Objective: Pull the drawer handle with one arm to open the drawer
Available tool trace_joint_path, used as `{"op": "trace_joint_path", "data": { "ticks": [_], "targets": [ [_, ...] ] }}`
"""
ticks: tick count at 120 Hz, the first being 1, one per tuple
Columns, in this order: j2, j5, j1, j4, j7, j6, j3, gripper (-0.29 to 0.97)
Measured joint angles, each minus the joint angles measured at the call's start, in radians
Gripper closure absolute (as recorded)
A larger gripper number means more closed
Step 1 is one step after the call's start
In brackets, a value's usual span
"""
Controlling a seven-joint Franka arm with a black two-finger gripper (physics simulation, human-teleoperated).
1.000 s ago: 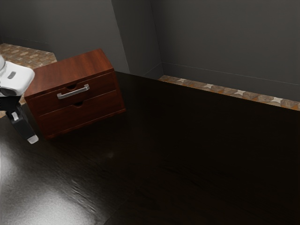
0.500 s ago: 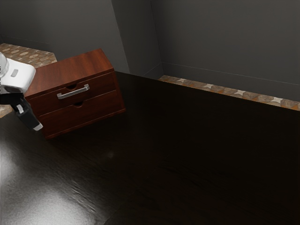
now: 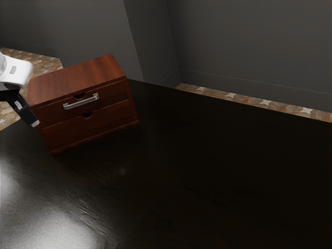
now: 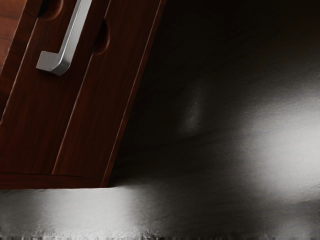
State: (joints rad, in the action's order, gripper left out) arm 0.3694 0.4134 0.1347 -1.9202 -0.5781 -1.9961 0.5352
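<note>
Dark grey walls (image 3: 249,41) all round, a strip of patterned floor (image 3: 249,99) at their foot, and a glossy black tabletop (image 3: 207,171) catching a pale glare toward the exterior view's lower left. On it sits the wooden cabinet (image 3: 78,78), up in the exterior view's upper left, angled so its front faces the camera. Two drawers are stacked in it. The top drawer (image 3: 111,96) carries the silver bar handle (image 3: 81,101), and its front sits flush with the cabinet, so it's shut. The bottom drawer (image 3: 91,124) below it is flush too, with just a finger notch at its upper edge.

And there's the arm's white hand at the exterior view's far left edge, gripper (image 3: 31,118) slanting down toward the cabinet's front corner. It's off to the exterior view's left of the handle, clearly apart from it. Whether the gripper is spread or closed, I can't tell from this angle, nor whether it touches the cabinet.

From the wrist view, one end of the handle (image 4: 65,42) stands out from the drawer front, with bare tabletop (image 4: 225,125) spreading beside the cabinet.
</note>
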Motion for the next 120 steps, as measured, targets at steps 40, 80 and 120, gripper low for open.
{"op": "trace_joint_path", "data": {
  "ticks": [40, 80, 120],
  "targets": [
    [-0.061, 0.0, 0.002, 0.038, -0.063, -0.081, 0.061, 0.0],
    [-0.18, 0.002, 0.001, 0.067, -0.106, -0.202, 0.087, 0.0],
    [-0.279, -0.004, 0.001, 0.109, -0.132, -0.255, 0.124, 0.0]
  ]
}}
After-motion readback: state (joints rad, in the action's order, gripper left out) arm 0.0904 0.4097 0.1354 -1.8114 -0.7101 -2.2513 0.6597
